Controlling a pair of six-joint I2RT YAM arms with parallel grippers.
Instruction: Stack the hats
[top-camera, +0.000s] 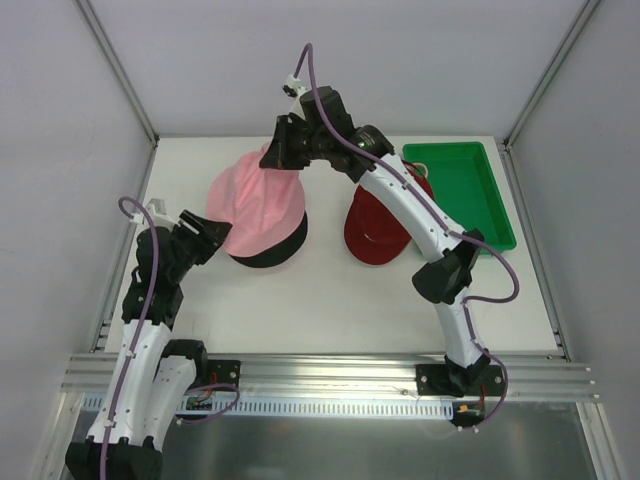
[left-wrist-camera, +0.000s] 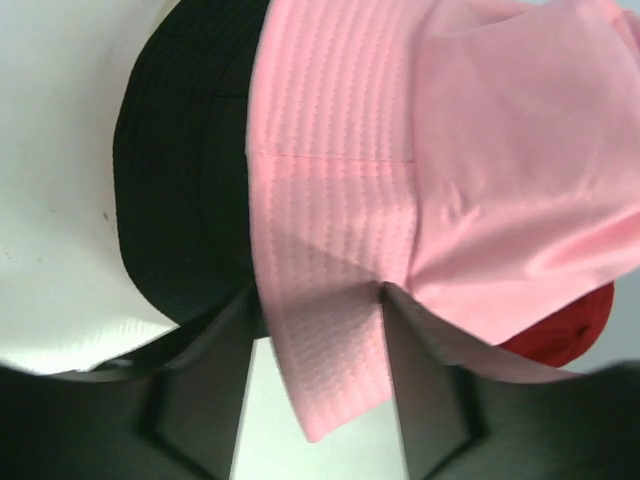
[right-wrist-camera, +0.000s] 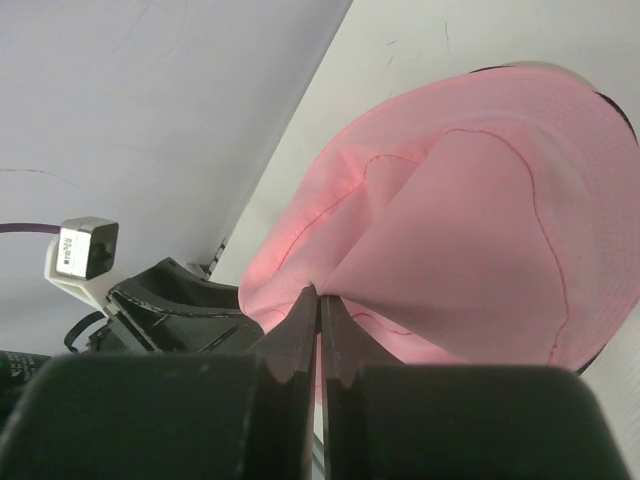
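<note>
Top external view shows the pink hat (top-camera: 262, 200) draped over the black hat (top-camera: 272, 256) on the left part of the table (top-camera: 330, 300), with the red cap (top-camera: 372, 238) just right of them. Right claw (top-camera: 272, 157) is pinched shut on the pink brim's upper edge. Left claw (top-camera: 224, 232) stands parted, with the brim's lower-left edge between its fingers.

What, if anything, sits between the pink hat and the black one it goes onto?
Nothing visible. The pink hat drapes straight over the black hat. The right gripper pinches its far brim; the left gripper stands open around its near brim. The red cap lies apart.
</note>
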